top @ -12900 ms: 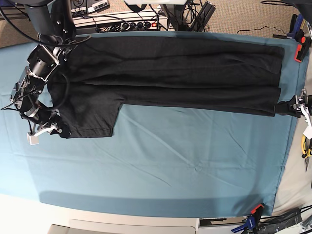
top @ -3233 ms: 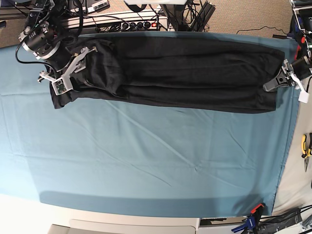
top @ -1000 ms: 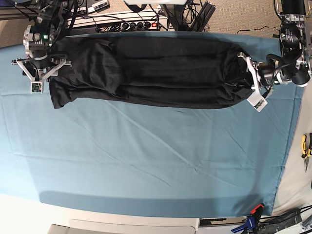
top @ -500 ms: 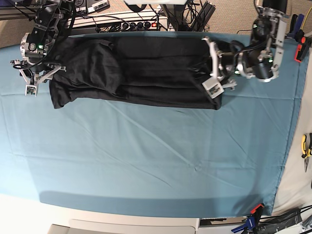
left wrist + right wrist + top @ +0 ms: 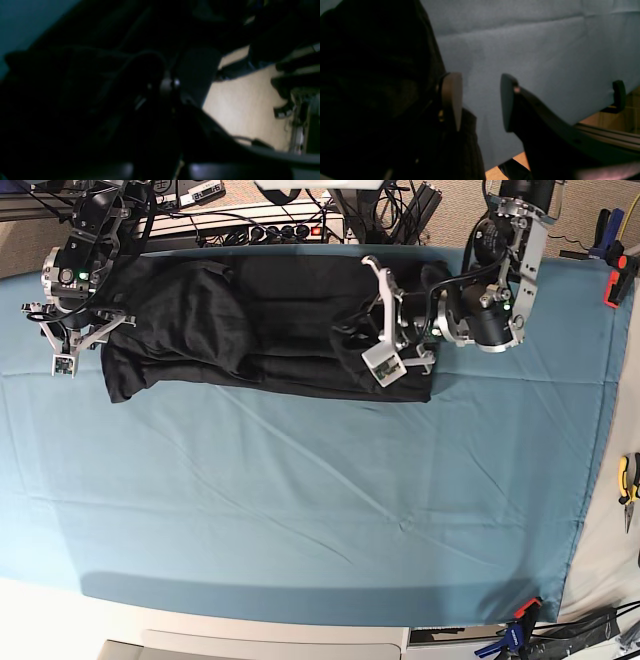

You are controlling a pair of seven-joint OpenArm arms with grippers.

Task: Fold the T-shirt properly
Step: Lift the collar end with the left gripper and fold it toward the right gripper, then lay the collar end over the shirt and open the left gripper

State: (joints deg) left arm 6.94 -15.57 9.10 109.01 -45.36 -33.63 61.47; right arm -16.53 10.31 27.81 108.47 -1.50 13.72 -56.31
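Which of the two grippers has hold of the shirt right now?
The left gripper, shut on the T-shirt; the right gripper stands open beside it, empty.

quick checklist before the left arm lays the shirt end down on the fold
1. Left gripper shut on the T-shirt hem end: ok, cloth is bunched at its fingers in the base view.
2. Carried end over the shirt body, not off on the teal table cover: ok.
3. Right gripper open and holding nothing: ok, only table cover shows between its pads.
4. Right gripper off the shirt: cannot tell, one pad sits right at the black cloth's edge.
5. Folded edge square: not ok, the fold under the left gripper is rumpled.
6. Far collar end flat: not ok, it is bunched with a corner hanging down.
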